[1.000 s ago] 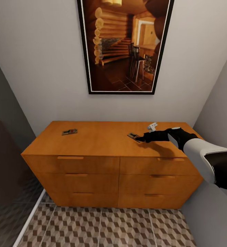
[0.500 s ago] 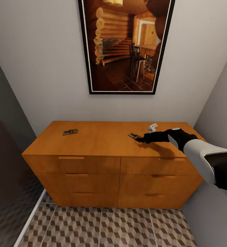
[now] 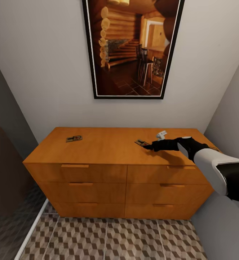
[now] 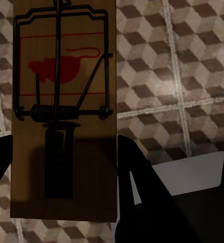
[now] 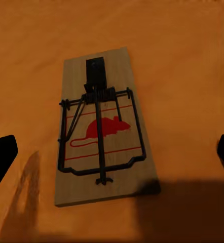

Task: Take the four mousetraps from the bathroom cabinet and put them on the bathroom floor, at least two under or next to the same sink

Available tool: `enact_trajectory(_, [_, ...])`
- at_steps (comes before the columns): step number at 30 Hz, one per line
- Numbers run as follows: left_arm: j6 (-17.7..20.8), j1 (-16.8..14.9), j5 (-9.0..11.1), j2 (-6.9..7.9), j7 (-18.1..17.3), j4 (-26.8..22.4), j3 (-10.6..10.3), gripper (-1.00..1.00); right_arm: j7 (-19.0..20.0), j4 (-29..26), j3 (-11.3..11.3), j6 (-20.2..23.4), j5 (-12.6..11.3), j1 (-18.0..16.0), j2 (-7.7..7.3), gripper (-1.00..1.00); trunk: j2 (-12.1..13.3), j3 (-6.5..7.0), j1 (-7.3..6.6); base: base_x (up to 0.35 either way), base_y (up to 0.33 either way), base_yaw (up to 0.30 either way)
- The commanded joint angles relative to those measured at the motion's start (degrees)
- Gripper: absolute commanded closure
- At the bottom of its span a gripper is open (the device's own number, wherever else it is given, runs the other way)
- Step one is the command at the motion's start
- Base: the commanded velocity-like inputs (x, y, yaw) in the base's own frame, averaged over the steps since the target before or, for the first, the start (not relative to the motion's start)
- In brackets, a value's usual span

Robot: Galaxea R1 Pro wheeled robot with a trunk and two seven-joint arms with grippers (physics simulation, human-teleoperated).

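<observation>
L tool point(image 4: 61, 167) gripping flat wooden mousetrap point(image 4: 64, 111); R tool point(image 5: 112, 152) open over 2nd trap point(image 5: 103, 129), orange cabinet point(image 3: 108, 144)

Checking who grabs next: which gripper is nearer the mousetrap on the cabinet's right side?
Right. The right gripper sits at that mousetrap, jaws open either side. The left gripper holds another mousetrap over the floor.
</observation>
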Motion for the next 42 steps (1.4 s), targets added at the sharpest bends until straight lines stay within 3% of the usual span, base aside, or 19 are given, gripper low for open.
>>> enact_trajectory(1, [-0.2,-0.1,0.0,-0.04,0.3,0.1,-0.5,1.0,-0.3,0.1,2.5,0.3,1.2,0.1,-0.09,-1.0,0.0,-0.11,0.0,0.0,0.0,0.0])
enact_trajectory(23, [-0.2,-0.1,0.0,-0.04,0.2,0.1,-0.5,1.0,-0.8,0.1,2.5,0.3,1.2,0.3,-0.17,-1.0,0.0,-0.27,0.0,0.0,0.0,0.0])
enact_trajectory(42, [-0.3,-0.1,0.0,0.04,0.2,0.1,-0.5,1.0,-3.4,0.1,2.5,0.4,1.5,0.3,-0.17,-1.0,0.0,-0.27,0.0,0.0,0.0,0.0])
